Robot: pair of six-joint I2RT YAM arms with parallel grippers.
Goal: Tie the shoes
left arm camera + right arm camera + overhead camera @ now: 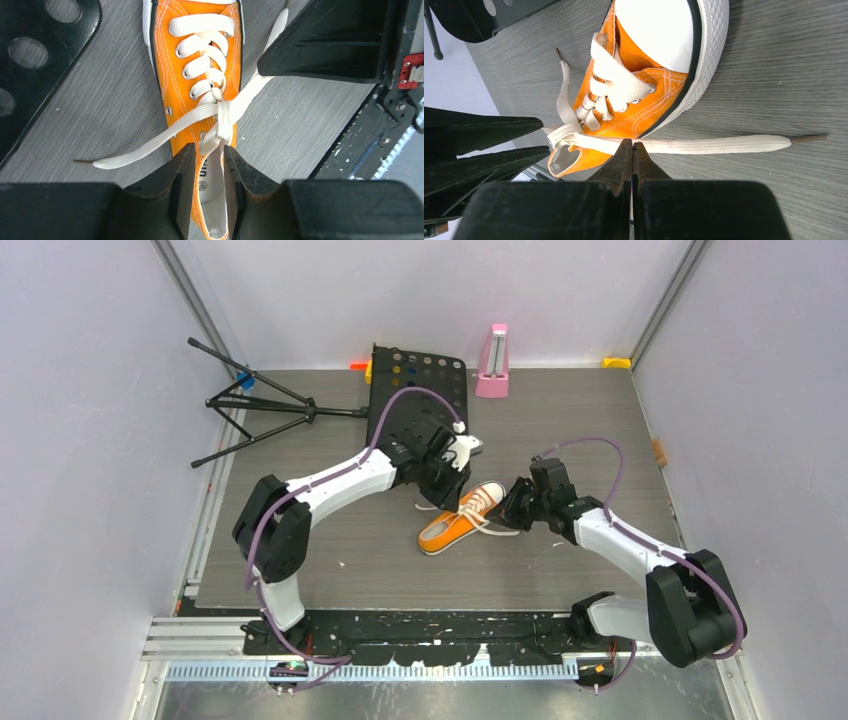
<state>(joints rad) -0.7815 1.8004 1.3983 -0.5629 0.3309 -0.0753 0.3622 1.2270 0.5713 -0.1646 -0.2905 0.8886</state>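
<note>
The orange shoe [458, 523] lies on the grey table, its white toe cap [656, 30] pointing away from the arms' bases. Its white laces [220, 112] cross in one simple knot above the tongue. One free end [135, 152] trails to the left on the table. The other end [724, 145] runs past my right gripper [631, 145], which is shut with its tips over that lace beside the shoe. My left gripper [209, 155] hovers over the heel opening, its jaws a little apart. The knot's strand sits just ahead of them, not pinched.
A black perforated plate [420, 390] and an open black tripod [260, 405] lie at the back left, close behind the left arm. A pink metronome [492, 365] stands at the back wall. Walls close in both sides of the table.
</note>
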